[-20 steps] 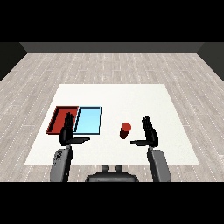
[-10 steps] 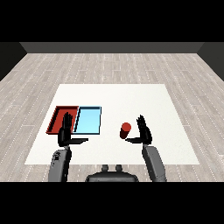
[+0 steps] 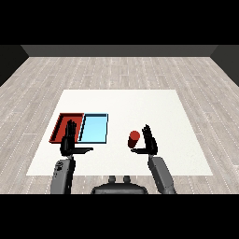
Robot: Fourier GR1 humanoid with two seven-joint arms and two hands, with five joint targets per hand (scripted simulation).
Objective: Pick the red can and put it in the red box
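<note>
The red can [image 3: 134,139] stands upright on the white table [image 3: 140,107], right of the trays. My right hand [image 3: 149,143] is just to the can's right with straight fingers and the thumb reaching under the can's near side; it looks close to the can without curling round it. The red tray [image 3: 63,122] lies at the left, with the light blue tray [image 3: 94,128] beside it. My left hand [image 3: 69,140] hovers open over the red tray's near edge, thumb pointing right.
The table's near edge runs just below both hands. Grey plank floor surrounds the table.
My right hand has moved left toward the red can and now sits right beside it. The left hand has barely moved.
</note>
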